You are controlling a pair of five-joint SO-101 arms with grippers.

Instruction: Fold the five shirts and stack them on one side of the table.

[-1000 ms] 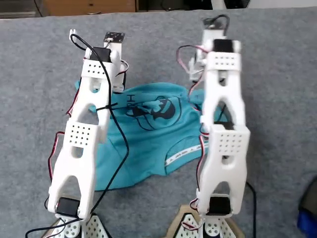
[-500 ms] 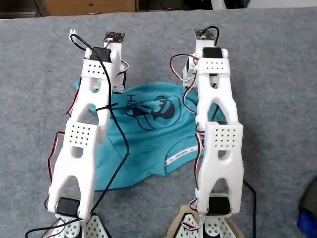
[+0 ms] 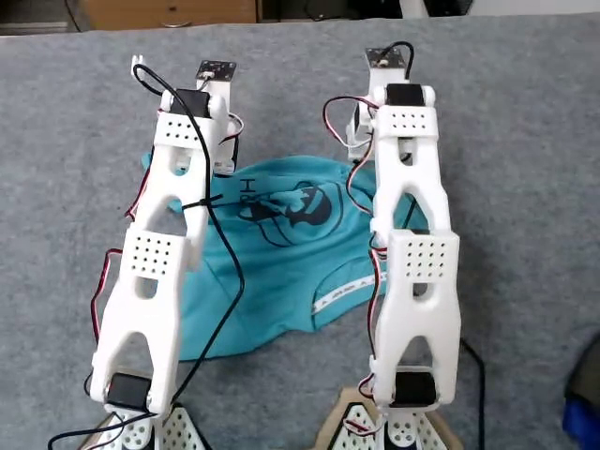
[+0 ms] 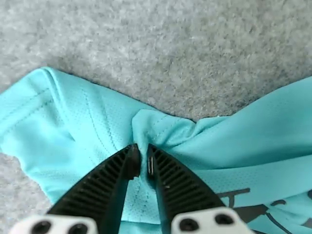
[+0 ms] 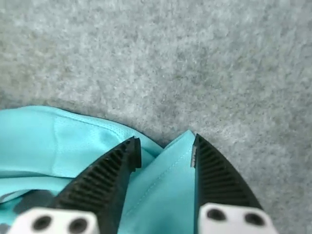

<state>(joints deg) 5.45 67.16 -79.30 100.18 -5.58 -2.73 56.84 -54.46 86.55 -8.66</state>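
Nothing here reads clearly from where I stand. The teal shirt (image 3: pixel 281 272) carries a dark print (image 3: pixel 298 208) with a few letters at its edge, and a lettered collar band (image 3: pixel 339 295), both too small to make out.

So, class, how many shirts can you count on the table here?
1. The teal shirt lies on the table, the left claw shut on its edge, the right claw open over a corner. Others may be hidden.
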